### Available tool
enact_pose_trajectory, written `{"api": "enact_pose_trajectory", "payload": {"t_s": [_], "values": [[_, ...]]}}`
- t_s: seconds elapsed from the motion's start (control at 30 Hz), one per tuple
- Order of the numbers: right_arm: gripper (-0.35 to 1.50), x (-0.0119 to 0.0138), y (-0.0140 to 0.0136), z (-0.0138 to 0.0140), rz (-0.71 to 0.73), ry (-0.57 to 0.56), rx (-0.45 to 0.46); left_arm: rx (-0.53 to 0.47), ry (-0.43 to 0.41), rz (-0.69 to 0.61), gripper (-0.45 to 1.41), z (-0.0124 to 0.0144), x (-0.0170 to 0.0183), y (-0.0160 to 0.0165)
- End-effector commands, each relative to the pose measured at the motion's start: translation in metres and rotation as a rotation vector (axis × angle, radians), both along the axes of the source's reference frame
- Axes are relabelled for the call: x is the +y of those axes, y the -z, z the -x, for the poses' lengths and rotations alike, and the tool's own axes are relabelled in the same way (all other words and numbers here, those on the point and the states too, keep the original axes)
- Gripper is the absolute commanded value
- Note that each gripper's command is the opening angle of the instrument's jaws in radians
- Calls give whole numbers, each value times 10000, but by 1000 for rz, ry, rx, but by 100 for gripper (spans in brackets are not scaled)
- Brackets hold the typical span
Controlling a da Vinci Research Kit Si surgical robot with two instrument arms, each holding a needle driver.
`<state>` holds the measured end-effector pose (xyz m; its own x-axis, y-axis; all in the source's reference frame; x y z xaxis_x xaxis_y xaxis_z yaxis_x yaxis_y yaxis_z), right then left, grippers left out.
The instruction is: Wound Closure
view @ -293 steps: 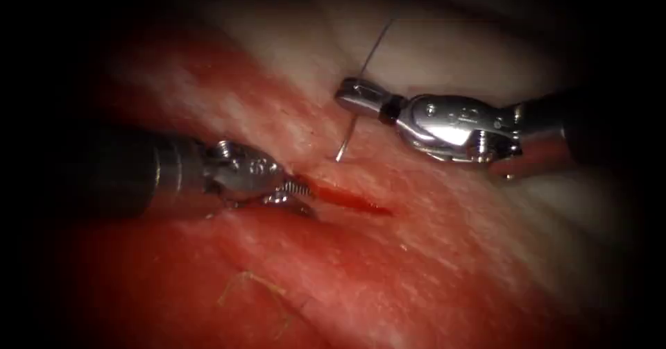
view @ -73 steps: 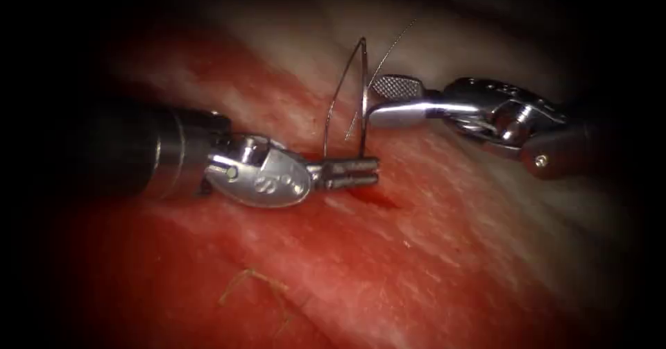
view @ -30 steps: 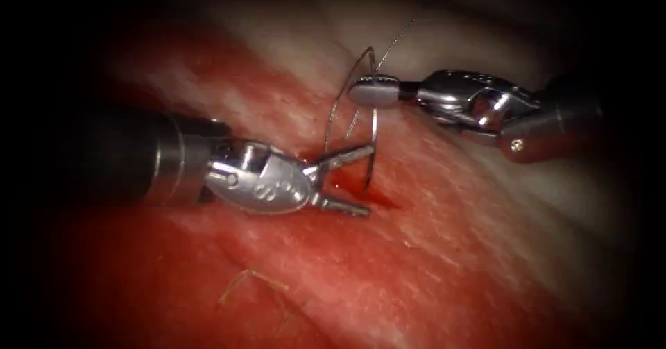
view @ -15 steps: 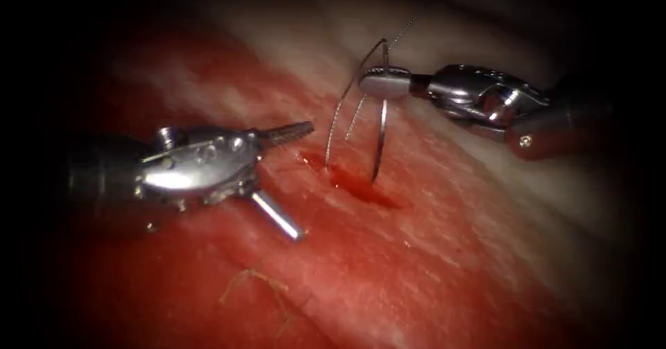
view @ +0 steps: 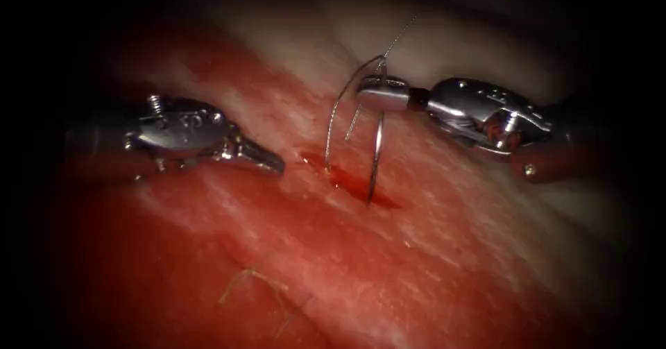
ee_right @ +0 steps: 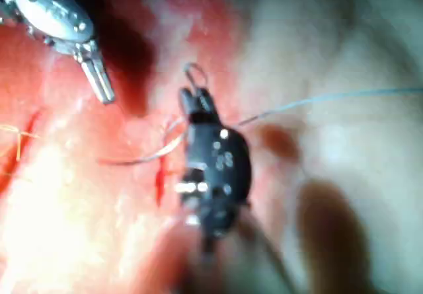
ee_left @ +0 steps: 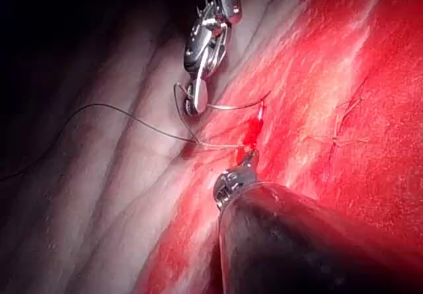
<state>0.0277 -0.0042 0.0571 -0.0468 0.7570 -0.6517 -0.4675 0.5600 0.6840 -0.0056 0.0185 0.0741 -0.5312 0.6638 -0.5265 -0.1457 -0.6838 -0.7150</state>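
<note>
Endoscope view: the right tool [view: 371,94] comes in from the right, its jaws closed on the needle [view: 377,156] near the thread end of its curve. The needle hangs down from the jaws, and its tip meets the cut [view: 354,186] at the cut's right end; whether the tip has entered the tissue [view: 430,252] is hard to tell. The thread [view: 338,116] arcs from the jaws down into the tissue at the cut's left end, and another strand runs up toward the tissue's far edge. The left tool [view: 267,162] lies left of the cut, jaws closed together and holding nothing. Half a second ago those jaws were spread wide; before that they gripped the needle. Red fluid [view: 345,180] lines the cut.

Left wrist view: the left tool [ee_left: 246,164] points at the cut [ee_left: 253,127], its tip just beside the red fluid. The right tool [ee_left: 196,101] holds the needle [ee_left: 239,105], whose tip reaches the cut. The thread [ee_left: 132,121] trails away across pale tissue [ee_left: 92,195].

Right wrist view: the right tool [ee_right: 192,99] grips the needle [ee_right: 142,156], which crosses toward the cut [ee_right: 160,175]. The left tool [ee_right: 100,81] sits apart, jaws together.
</note>
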Motion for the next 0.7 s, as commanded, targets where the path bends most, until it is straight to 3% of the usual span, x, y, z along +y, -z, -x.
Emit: {"api": "enact_pose_trajectory", "payload": {"t_s": [0.03, 0.27, 0.7], "values": [[-35, -4, -5, -7, 21, -2, -11, 10, -14, 1, -45, 9, -2, -9], [-35, -6, -3, -9, 97, -14, -45, 59, -65, 12, -45, 35, 5, -23], [-35, -8, 0, -17, 248, -7, -108, 128, -151, 25, -45, 46, 16, -48]]}}
